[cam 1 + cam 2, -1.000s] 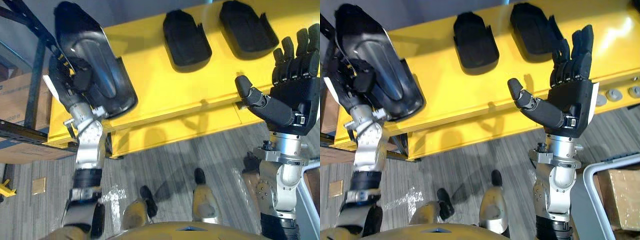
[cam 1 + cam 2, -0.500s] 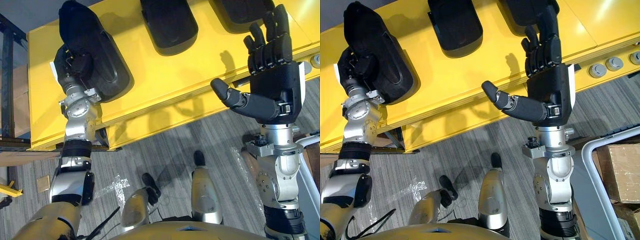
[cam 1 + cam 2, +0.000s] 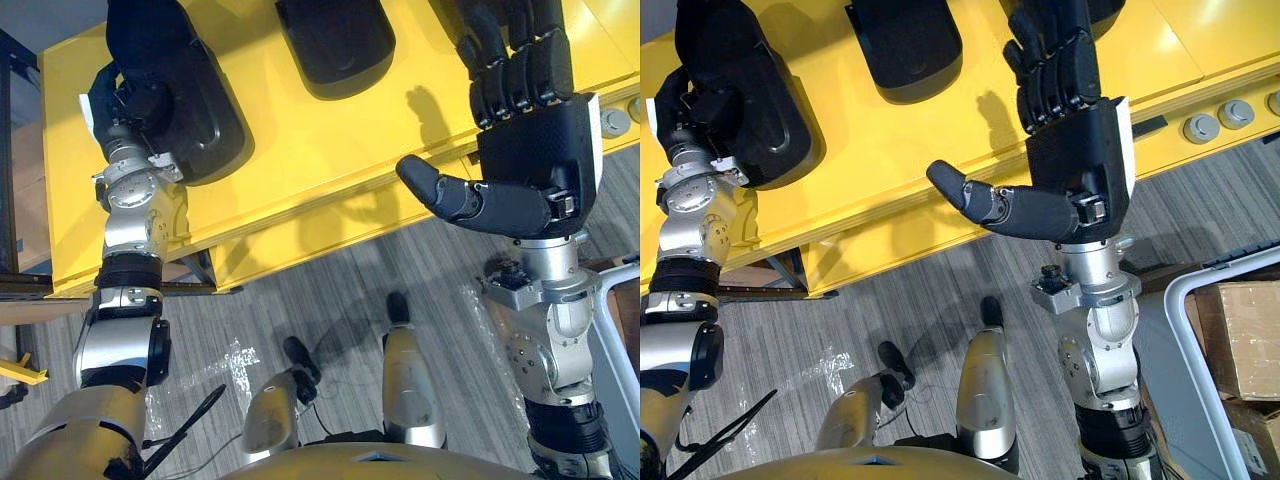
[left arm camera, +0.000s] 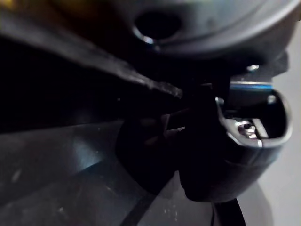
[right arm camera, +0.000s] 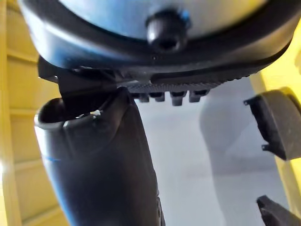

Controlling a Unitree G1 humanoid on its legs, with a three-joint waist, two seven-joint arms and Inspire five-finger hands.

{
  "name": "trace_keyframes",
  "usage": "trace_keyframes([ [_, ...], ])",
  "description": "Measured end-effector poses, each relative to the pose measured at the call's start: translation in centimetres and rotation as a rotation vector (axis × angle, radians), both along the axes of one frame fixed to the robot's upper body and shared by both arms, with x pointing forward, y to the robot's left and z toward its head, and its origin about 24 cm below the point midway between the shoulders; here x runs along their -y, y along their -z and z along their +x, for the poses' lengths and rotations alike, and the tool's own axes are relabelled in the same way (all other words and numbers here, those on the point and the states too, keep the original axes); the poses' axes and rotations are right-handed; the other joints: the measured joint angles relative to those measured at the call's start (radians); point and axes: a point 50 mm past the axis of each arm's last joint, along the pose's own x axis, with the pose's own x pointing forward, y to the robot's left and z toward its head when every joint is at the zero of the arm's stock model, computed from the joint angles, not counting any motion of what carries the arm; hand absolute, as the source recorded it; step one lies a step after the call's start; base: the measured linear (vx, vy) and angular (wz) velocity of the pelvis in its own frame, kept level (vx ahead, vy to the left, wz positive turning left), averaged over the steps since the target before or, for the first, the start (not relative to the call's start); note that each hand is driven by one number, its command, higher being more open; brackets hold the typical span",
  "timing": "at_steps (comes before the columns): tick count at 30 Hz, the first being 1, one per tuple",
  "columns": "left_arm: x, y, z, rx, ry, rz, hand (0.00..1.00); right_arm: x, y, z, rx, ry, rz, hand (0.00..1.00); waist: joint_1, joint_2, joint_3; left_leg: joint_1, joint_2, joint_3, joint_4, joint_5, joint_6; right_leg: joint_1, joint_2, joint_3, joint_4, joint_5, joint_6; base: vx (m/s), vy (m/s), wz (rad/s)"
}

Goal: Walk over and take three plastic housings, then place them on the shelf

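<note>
Right hand advanced, fingers straight; left hand letting go of housing

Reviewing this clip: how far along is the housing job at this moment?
Done: the robot has reached the yellow table. In hand: the left robot hand is curled on the left housing at the table's left end; the right robot hand is open above the table's front edge, holding nothing. Left: letting go of the left housing.

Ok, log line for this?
left hand: letting go of black plastic housing | right hand: open, above yellow table | second black housing: on table
</note>
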Motion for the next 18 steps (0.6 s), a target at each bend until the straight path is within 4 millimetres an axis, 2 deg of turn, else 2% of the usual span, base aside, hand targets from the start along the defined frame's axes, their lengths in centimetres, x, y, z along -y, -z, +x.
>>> trace_keyframes([
  [8, 1.1, 0.4, 0.3, 0.024, 0.041, -0.093, 1.0, -0.7, 0.9, -0.1, -0.034, -0.048, -0.016, 1.0, -0.005, -0.02, 0.011, 0.056, -0.007, -0.022, -0.01, 0.002, -0.001, 0.075, -0.003, -0.028, -0.023, 0.0, 0.0, 0.0, -0.011, 0.05],
  [12, 1.2, 0.1, 0.2, 0.057, 0.047, -0.105, 1.0, -0.8, 2.4, 0.8, -0.105, -0.052, -0.003, 1.0, -0.016, -0.023, 0.006, 0.115, -0.019, -0.037, -0.069, 0.027, -0.003, 0.138, -0.003, -0.053, -0.06, 0.003, 0.003, 0.01, -0.006, 0.09],
  [16, 2.5, -1.7, -0.6, 0.139, 0.12, -0.061, 1.0, -0.9, 4.2, 1.5, -0.2, -0.049, 0.003, 1.0, -0.011, -0.024, -0.038, 0.149, -0.024, -0.059, -0.132, 0.055, -0.005, 0.178, -0.001, -0.085, -0.098, 0.007, 0.004, 0.05, -0.014, 0.15],
  [18, 3.1, -2.2, -0.8, 0.145, 0.142, -0.01, 1.0, -1.4, 4.7, 1.7, -0.228, -0.066, 0.006, 1.0, -0.003, -0.022, -0.086, 0.176, -0.028, -0.067, -0.18, 0.072, -0.008, 0.199, 0.003, -0.097, -0.118, 0.008, 0.003, 0.09, -0.012, 0.09],
])
